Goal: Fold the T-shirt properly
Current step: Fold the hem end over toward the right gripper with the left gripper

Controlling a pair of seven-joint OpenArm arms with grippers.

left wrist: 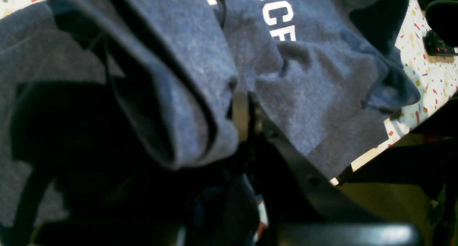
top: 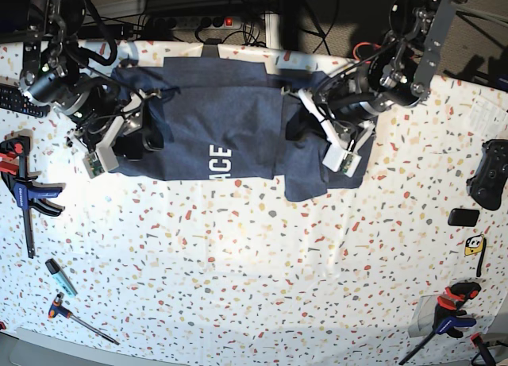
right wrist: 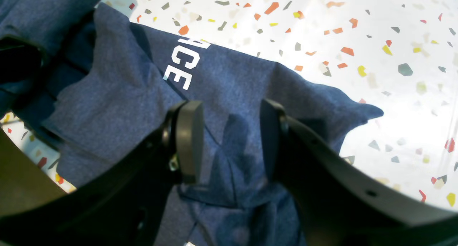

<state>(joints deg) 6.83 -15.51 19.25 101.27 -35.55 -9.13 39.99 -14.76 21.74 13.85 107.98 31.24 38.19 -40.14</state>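
Note:
The dark slate-blue T-shirt [top: 214,104] lies across the far side of the speckled table, with white letters "ACE" [top: 220,159] showing near its front edge. On the right of the base view, my left gripper [top: 302,116] is shut on a bunched fold of the shirt. In the left wrist view the cloth [left wrist: 322,95] drapes over both sides of that gripper [left wrist: 247,113]. My right gripper [top: 147,140] sits at the shirt's left edge. Its jaws [right wrist: 230,142] stand open, held above fairly flat fabric [right wrist: 232,77] near the lettering [right wrist: 182,63].
Red, blue and black clamps [top: 24,183] lie at the table's left, with a marker [top: 59,277] and a hand tool [top: 79,318] lower down. A game controller [top: 492,171], a small black device [top: 463,217] and another clamp [top: 448,310] lie on the right. Cables run behind the table's far edge.

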